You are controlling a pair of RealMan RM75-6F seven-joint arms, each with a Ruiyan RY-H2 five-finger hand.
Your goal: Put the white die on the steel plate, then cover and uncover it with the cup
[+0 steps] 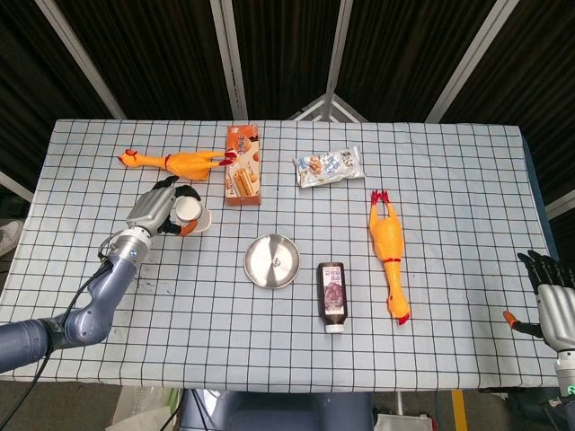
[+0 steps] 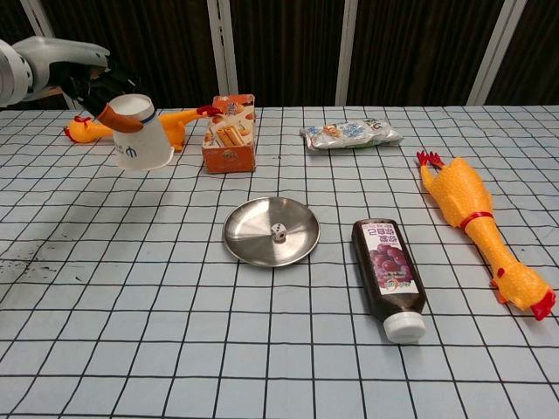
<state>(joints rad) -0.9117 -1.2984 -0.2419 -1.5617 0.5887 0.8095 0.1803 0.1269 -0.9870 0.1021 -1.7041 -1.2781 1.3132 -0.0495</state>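
Cup lifted clear; die exposed on plate.
Left hand [image 1: 160,205] has its fingers [image 2: 98,85] wrapped round the inverted cup [image 2: 139,144], held above the bench [image 1: 449,180] at about 10 o'clock from the steel plate [image 1: 260,269], well apart. White die [image 2: 277,232] sits uncovered on the plate. Set-down spot judged below the cup. Right hand [image 1: 555,303] idle at the bench's edge, fingers spread, grasping nothing.

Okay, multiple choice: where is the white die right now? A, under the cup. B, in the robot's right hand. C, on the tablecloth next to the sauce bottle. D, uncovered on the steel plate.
D: the white die sits in plain sight on the steel plate, while the left hand holds the cup upside down, well off to the left.
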